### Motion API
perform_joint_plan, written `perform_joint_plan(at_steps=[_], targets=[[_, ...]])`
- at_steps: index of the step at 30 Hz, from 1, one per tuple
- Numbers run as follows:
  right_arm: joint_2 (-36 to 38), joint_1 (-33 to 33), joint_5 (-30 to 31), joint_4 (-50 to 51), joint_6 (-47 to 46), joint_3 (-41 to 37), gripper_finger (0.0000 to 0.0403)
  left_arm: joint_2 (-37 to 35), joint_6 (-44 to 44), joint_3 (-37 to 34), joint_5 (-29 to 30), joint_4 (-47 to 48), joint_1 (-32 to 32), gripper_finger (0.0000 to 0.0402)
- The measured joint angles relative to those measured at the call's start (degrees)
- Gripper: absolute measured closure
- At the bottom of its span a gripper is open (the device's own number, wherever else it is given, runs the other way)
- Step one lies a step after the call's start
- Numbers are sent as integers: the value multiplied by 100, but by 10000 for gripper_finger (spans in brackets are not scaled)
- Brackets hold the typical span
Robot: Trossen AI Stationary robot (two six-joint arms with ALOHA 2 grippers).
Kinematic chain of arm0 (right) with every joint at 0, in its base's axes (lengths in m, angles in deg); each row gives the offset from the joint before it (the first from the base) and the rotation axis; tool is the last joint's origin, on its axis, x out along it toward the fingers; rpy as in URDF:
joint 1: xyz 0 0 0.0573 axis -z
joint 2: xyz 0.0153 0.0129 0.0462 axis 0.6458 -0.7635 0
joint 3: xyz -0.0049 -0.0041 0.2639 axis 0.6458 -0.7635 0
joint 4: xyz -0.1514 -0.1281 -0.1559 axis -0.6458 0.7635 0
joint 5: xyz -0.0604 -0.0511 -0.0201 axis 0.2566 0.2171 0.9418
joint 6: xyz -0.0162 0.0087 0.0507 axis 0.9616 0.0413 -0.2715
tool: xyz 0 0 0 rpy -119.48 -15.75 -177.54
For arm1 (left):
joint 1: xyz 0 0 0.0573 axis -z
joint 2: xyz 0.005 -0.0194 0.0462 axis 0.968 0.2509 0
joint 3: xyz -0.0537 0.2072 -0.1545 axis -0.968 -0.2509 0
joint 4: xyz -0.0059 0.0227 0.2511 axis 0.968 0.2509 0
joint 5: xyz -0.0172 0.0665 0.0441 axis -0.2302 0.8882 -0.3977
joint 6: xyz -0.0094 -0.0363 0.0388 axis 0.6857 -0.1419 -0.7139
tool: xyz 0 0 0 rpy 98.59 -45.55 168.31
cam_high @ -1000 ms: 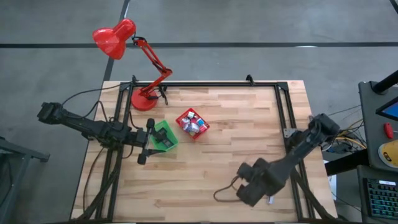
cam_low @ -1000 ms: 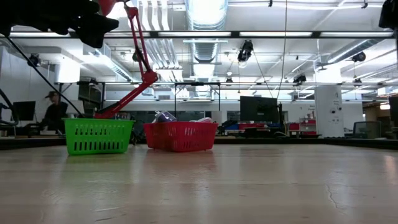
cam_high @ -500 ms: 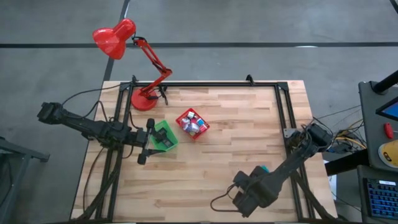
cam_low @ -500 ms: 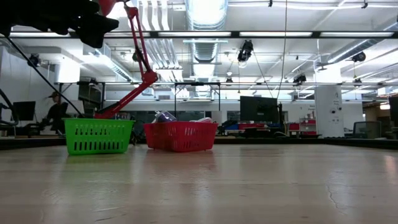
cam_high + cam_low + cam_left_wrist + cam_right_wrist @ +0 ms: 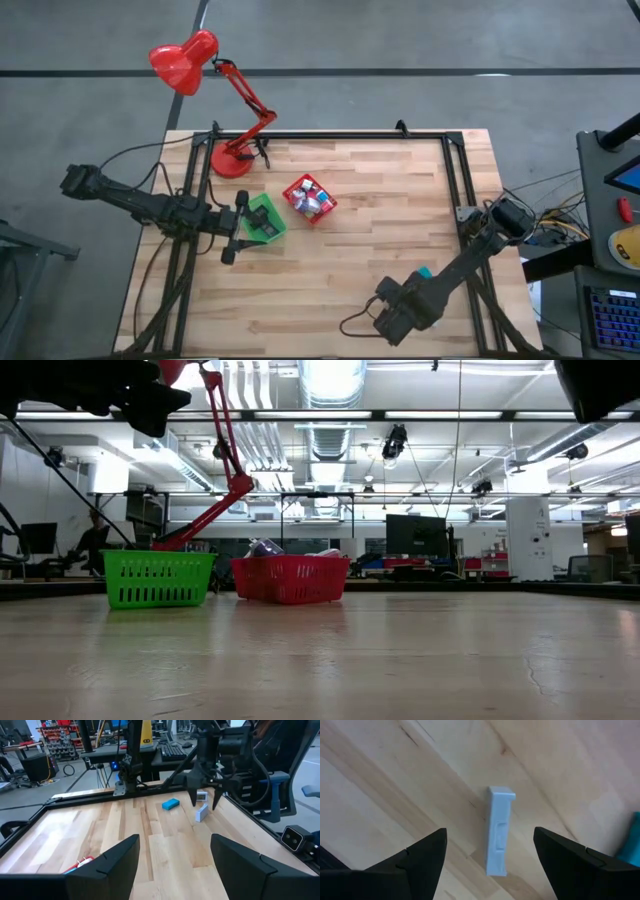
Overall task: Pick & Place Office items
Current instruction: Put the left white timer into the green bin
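Pale wooden butcher-block table [image 5: 370,220], framed by a black metal rail; all items below sit on it or hang over it.

Red square plastic bin [image 5: 309,199]: toward the lamp side of the table, filled with small office items [image 5: 312,201] in white, red and blue; in the low view their tops show just over its rim.

Green square plastic bin [image 5: 265,217]: just beside the red bin, nearer the left arm. A dark piece lies inside it.

Red metal desk lamp [image 5: 183,62]: round base on the far left corner of the table, jointed arm leaning out, shade beyond the table edge.

Pale grey-white stick-shaped block [image 5: 499,830]: lies flat on the bare wood near the table's near right corner, well apart from both bins. In the right wrist view it lies between the two fingers, touching neither.

Teal rectangular block [image 5: 170,804]: flat on the wood, near the stick; in the high view it shows just beside the right arm.

Small white block [image 5: 201,796]: seen best in the left wrist view, close behind the stick, under the right gripper.

Left gripper [image 5: 238,228]: at the green bin's edge, fingers spread wide, nothing between them.

Right gripper [image 5: 204,799]: pointing down over the grey-white stick, fingers splayed to either side of it, grasping nothing.
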Motion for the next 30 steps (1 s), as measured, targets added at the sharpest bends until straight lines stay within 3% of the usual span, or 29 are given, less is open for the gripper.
perform_joint_plan(at_steps=[14,30], targets=[[7,0,-61,-279,3,-334,128,0,1,0,-1,0,-2,152],[7,0,-42,-339,235,-500,273,0,0,0,0,0,-2,152]])
